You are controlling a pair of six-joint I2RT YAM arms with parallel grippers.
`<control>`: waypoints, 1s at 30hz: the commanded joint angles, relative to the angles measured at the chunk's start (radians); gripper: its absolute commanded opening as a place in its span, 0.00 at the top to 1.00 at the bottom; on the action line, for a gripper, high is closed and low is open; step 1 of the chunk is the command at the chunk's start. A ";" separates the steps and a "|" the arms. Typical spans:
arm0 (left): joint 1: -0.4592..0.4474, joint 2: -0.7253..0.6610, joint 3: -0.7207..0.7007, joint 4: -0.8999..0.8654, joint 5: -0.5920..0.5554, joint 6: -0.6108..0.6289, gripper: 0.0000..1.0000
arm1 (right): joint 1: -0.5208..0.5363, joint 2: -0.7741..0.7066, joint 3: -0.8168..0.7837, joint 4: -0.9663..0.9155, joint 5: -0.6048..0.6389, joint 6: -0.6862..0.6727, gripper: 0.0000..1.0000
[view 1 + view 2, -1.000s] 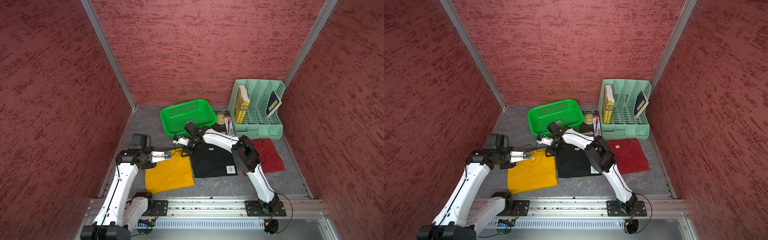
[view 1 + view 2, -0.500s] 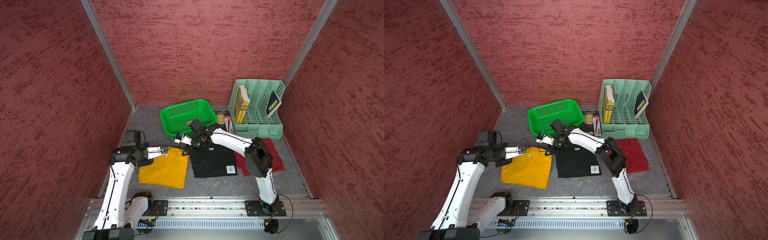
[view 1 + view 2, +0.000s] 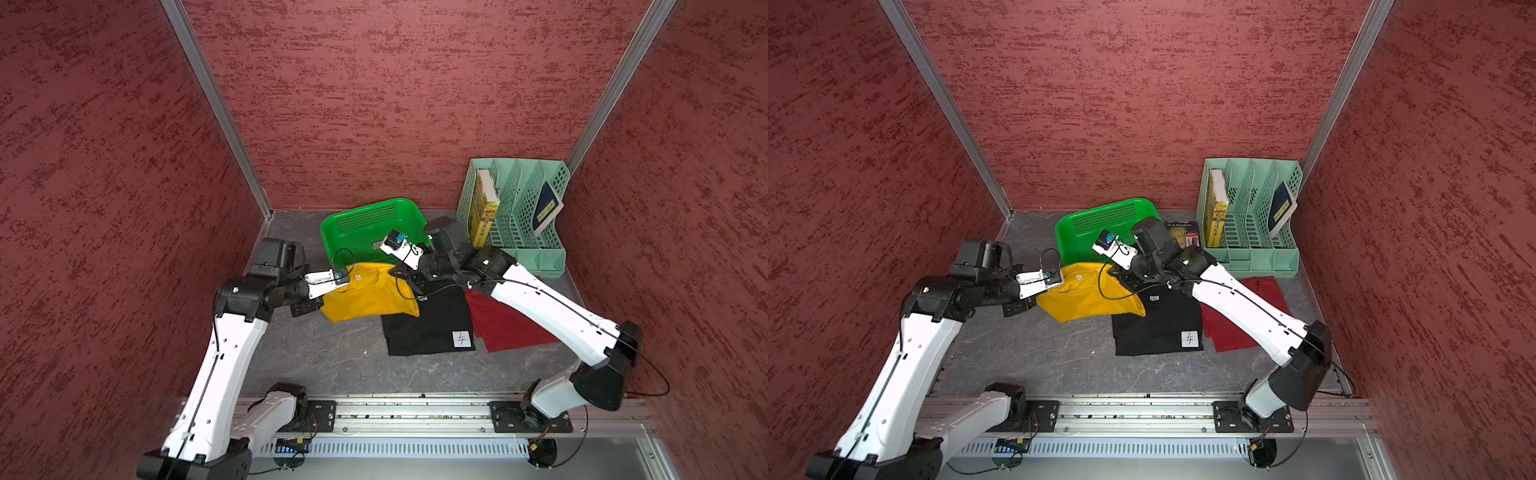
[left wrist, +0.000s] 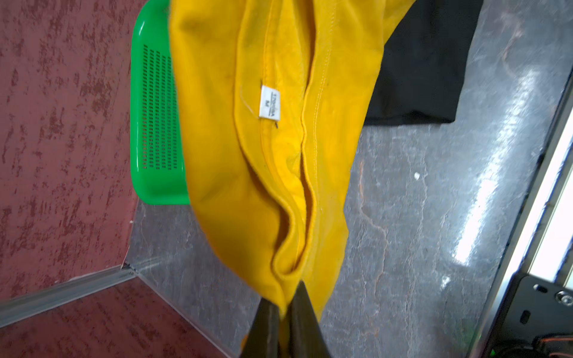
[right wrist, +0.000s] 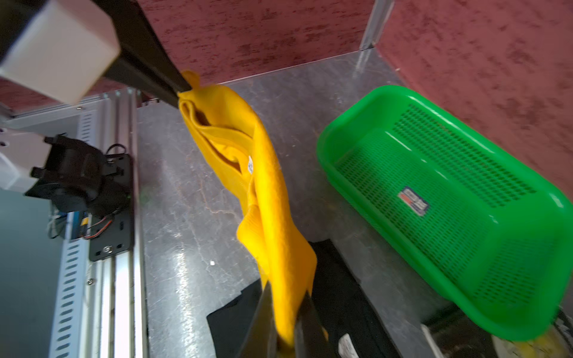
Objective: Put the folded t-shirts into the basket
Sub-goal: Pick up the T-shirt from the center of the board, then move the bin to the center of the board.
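There are three folded shirts, and all three are outside the basket. There is one yellow shirt (image 3: 370,295), one black shirt (image 3: 428,328) and one red shirt (image 3: 507,328).

There is one green basket (image 3: 365,220) with lots of little holes. It sits at the back of the grey desk (image 3: 332,357), and one small sticker (image 5: 414,201) is on its floor.

There are two arms. The left arm (image 3: 232,353) and the right arm (image 3: 552,311) each hold one top corner of the yellow shirt. The left jaws are pressed together and pinch the yellow cloth. The right jaws are pressed together and pinch it too. The yellow shirt hangs between them, lifted up, just in front of the basket. One small white tag (image 4: 270,102) shows at its neck. I cannot tell if its low edge touches the desk.

The black shirt lies flat on the desk, beside the yellow one. It has one white square label (image 3: 461,338) with a pen mark. The red shirt lies flat just beside the black one, partly under the right arm.

One pale green file holder (image 3: 519,232) stands in the back corner. Two books stand in it, one yellow book (image 3: 484,208) and one dark blue book (image 3: 546,205). One more book (image 3: 1177,235) lies flat between the basket and the file holder.
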 commanded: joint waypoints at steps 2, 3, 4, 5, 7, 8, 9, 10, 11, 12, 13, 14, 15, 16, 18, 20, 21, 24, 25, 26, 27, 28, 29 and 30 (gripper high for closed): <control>-0.115 0.090 0.073 0.038 -0.015 -0.166 1.00 | -0.039 -0.021 0.042 0.018 0.252 0.006 1.00; -0.130 0.120 0.090 0.050 -0.024 -0.174 1.00 | -0.058 -0.019 0.053 0.031 0.262 0.007 1.00; -0.137 0.151 0.108 0.069 -0.035 -0.179 1.00 | -0.085 -0.013 0.066 0.042 0.258 -0.001 1.00; -0.141 0.180 0.123 0.089 -0.050 -0.182 1.00 | -0.101 -0.006 0.074 0.047 0.248 -0.005 1.00; -0.138 0.248 0.157 0.122 -0.081 -0.183 1.00 | -0.149 0.024 0.106 0.060 0.206 -0.021 1.00; -0.135 0.283 0.174 0.133 -0.097 -0.179 1.00 | -0.170 0.045 0.128 0.065 0.181 -0.026 1.00; -0.130 0.325 0.194 0.142 -0.107 -0.167 1.00 | -0.193 0.076 0.160 0.067 0.153 -0.032 1.00; -0.123 0.352 0.212 0.147 -0.115 -0.159 1.00 | -0.208 0.105 0.190 0.067 0.134 -0.037 1.00; -0.115 0.384 0.235 0.149 -0.118 -0.154 1.00 | -0.222 0.135 0.226 0.065 0.124 -0.039 1.00; -0.107 0.414 0.260 0.151 -0.121 -0.153 1.00 | -0.234 0.167 0.265 0.057 0.114 -0.044 1.00; -0.093 0.444 0.293 0.152 -0.121 -0.155 1.00 | -0.246 0.208 0.308 0.048 0.111 -0.046 1.00; -0.080 0.474 0.324 0.152 -0.117 -0.160 1.00 | -0.255 0.248 0.351 0.039 0.114 -0.047 1.00; -0.063 0.500 0.355 0.152 -0.110 -0.163 1.00 | -0.264 0.284 0.398 0.031 0.116 -0.050 1.00; -0.047 0.529 0.378 0.151 -0.098 -0.162 1.00 | -0.272 0.325 0.440 0.025 0.116 -0.054 1.00; -0.016 0.583 0.419 0.151 -0.087 -0.159 1.00 | -0.284 0.412 0.514 0.022 0.117 -0.060 1.00; 0.005 0.650 0.446 0.141 -0.092 -0.159 1.00 | -0.290 0.489 0.571 0.019 0.119 -0.065 1.00; 0.013 0.680 0.456 0.132 -0.093 -0.153 1.00 | -0.292 0.521 0.592 0.019 0.119 -0.067 1.00; 0.040 0.756 0.444 0.148 -0.095 -0.148 1.00 | -0.293 0.597 0.610 0.046 0.128 -0.069 1.00; 0.052 0.777 0.432 0.166 -0.093 -0.150 1.00 | -0.294 0.619 0.610 0.060 0.125 -0.069 1.00; 0.065 0.801 0.422 0.180 -0.088 -0.152 1.00 | -0.293 0.642 0.610 0.072 0.123 -0.065 1.00; 0.078 0.823 0.413 0.189 -0.083 -0.154 1.00 | -0.294 0.660 0.611 0.079 0.120 -0.063 1.00; 0.089 0.850 0.407 0.195 -0.086 -0.157 1.00 | -0.294 0.677 0.611 0.086 0.118 -0.060 1.00; 0.097 0.870 0.401 0.197 -0.091 -0.161 1.00 | -0.293 0.693 0.610 0.088 0.116 -0.055 1.00; 0.106 0.890 0.396 0.198 -0.099 -0.165 1.00 | -0.293 0.706 0.609 0.088 0.113 -0.047 1.00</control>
